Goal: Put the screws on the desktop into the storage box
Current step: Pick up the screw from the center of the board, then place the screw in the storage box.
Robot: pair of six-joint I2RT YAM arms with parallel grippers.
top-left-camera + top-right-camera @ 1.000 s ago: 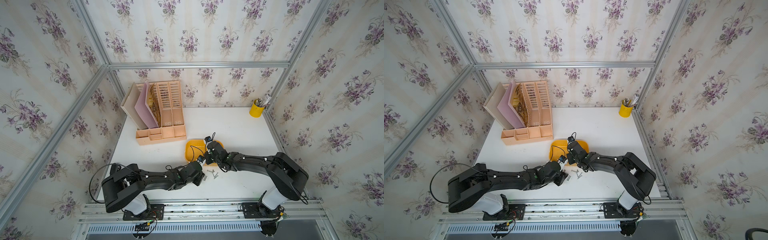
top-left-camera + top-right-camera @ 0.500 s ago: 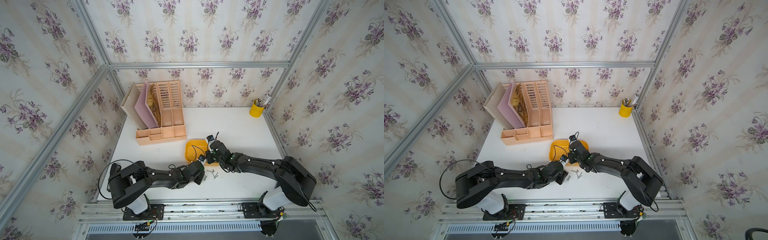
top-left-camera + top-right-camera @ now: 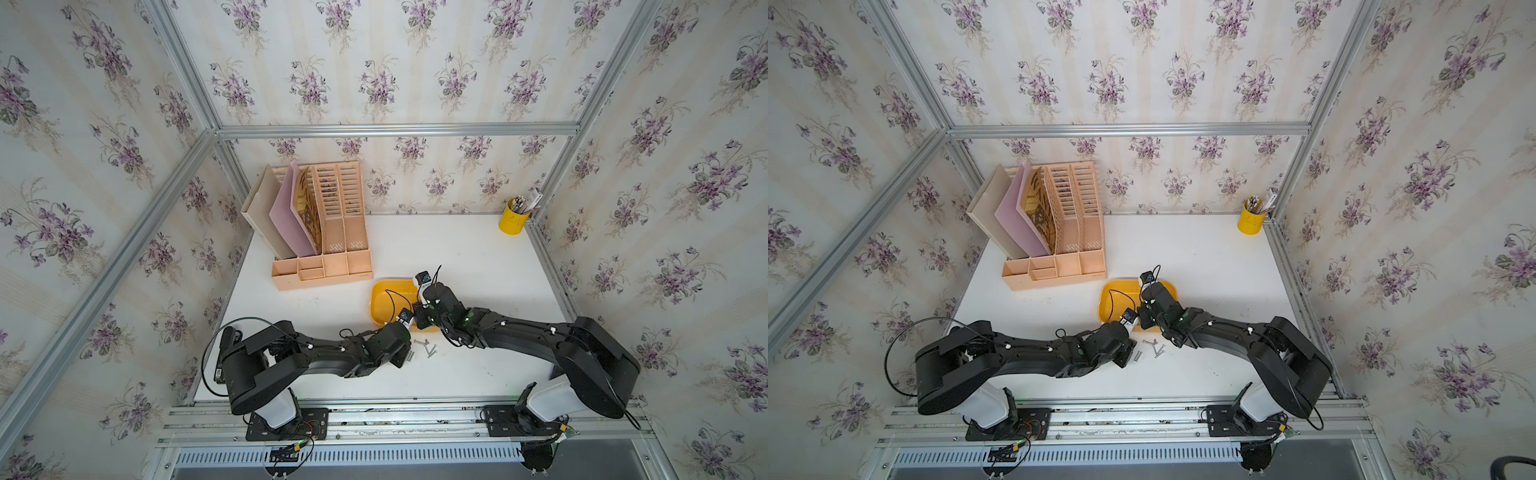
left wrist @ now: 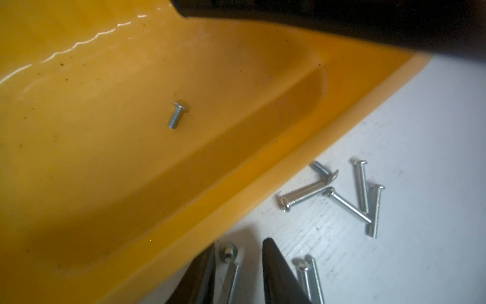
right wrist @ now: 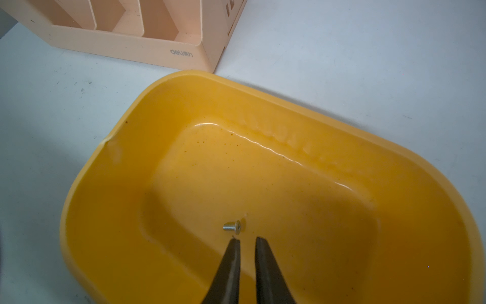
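Several silver screws (image 3: 428,348) (image 3: 1154,348) lie in a loose cluster (image 4: 349,194) on the white desktop (image 3: 457,257), just off the near rim of the yellow-orange storage box (image 3: 386,299) (image 4: 263,163). My left gripper (image 4: 239,244) is down at the desktop beside the box, open, its fingers either side of one long screw (image 4: 231,265); a gap shows beside it. Two more screws (image 4: 309,276) lie outside one finger. My right gripper (image 5: 247,239) hovers inside the box (image 5: 184,110), open by a narrow gap, holding nothing. One short screw (image 5: 232,227) (image 4: 177,115) lies on the box floor just beyond its tips.
A peach slatted file organizer (image 3: 320,232) (image 5: 126,44) stands right behind the box at the back left. A yellow pen cup (image 3: 513,218) sits in the back right corner. My right arm (image 3: 440,303) reaches over the box, close above my left wrist (image 3: 390,340). Aluminium rails edge the table.
My left gripper's jaws have narrowed around the long screw on the desktop, and the left arm has sunk lower. The right arm has risen and drawn slightly back to the right.
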